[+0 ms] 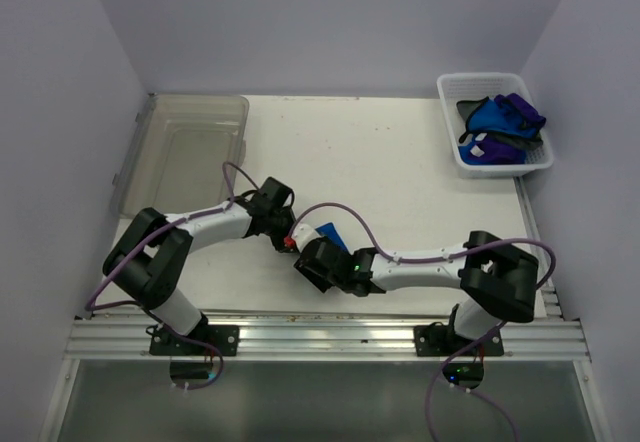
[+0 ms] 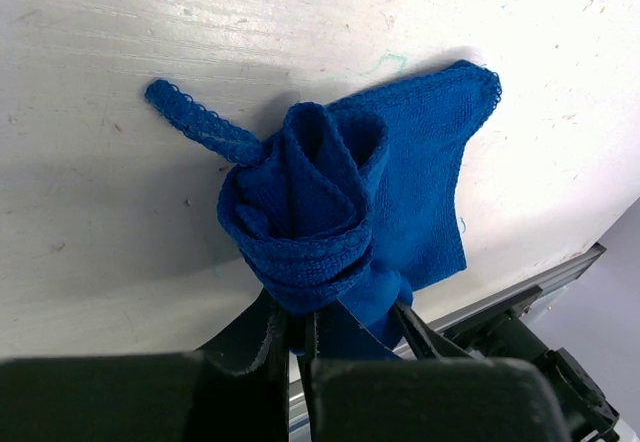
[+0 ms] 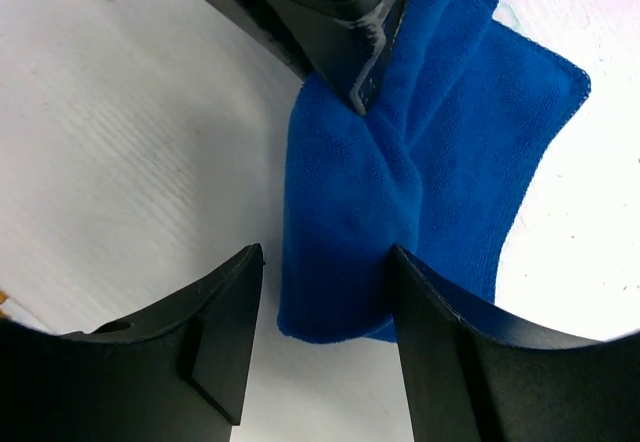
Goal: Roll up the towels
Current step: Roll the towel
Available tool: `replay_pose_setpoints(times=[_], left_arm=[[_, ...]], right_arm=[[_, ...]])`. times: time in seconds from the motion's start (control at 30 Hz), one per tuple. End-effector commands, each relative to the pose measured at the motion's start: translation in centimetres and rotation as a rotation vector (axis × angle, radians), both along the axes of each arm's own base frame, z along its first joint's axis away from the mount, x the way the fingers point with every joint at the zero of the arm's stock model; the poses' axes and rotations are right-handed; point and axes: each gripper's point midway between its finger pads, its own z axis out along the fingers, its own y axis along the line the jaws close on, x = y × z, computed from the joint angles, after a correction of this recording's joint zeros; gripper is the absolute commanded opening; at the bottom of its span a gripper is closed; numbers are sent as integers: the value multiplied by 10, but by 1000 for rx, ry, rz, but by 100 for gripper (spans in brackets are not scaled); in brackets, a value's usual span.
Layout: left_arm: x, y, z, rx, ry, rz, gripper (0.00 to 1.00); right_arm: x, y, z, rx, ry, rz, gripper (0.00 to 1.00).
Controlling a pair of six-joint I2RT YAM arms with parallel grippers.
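Note:
A royal blue towel lies near the table's front middle, partly rolled. In the left wrist view the roll stands up off the table with its loose tail spread to the right. My left gripper is shut on the lower end of the roll; it also shows in the top view. My right gripper is open, its jaws on either side of the towel's folded end without closing on it. It also shows in the top view. The left gripper's fingers pinch the towel at the top of the right wrist view.
A white basket at the back right holds more blue towels and a purple one. A clear plastic bin stands at the back left. A metal rail runs along the front edge.

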Motion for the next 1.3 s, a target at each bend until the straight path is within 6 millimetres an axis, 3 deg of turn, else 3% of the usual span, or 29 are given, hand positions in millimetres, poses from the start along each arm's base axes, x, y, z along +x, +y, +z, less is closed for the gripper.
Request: replay_pose_setpoints(times=[0.0, 0.13, 0.2, 0.3, 0.33, 0.37, 0.47, 0.6, 0.63, 0.87, 1.1, 1.27], left_arm=[[10, -7, 22, -34, -47, 14, 0], [12, -8, 26, -42, -56, 20, 1], [12, -9, 29, -52, -64, 20, 7], [12, -10, 37, -69, -87, 19, 35], [13, -9, 39, -72, -94, 22, 49], [15, -9, 41, -73, -105, 25, 55], [20, -6, 52, -78, -143, 33, 68], [22, 2, 60, -58, -176, 53, 71], [22, 4, 61, -57, -178, 57, 71], [10, 9, 42, -60, -161, 53, 72], [14, 3, 37, -96, -199, 22, 79], [16, -1, 26, -101, -199, 2, 79]], right_arm=[[19, 11, 11, 37, -67, -77, 57], [19, 5, -4, 9, -55, -122, 53], [19, 1, -7, 11, -52, -156, 42], [19, -1, -6, 31, -47, -182, 22], [18, -1, -5, 43, -47, -185, 18], [17, 0, -4, 55, -39, -181, 10], [13, 5, 0, 115, 6, -150, 1], [6, 4, -2, 201, 110, -127, 0], [11, 7, 5, 255, 122, -131, 0], [6, 5, 8, 409, 310, -99, 0], [0, 3, 8, 496, 421, -91, 0], [-4, 0, 3, 583, 540, -105, 0]])
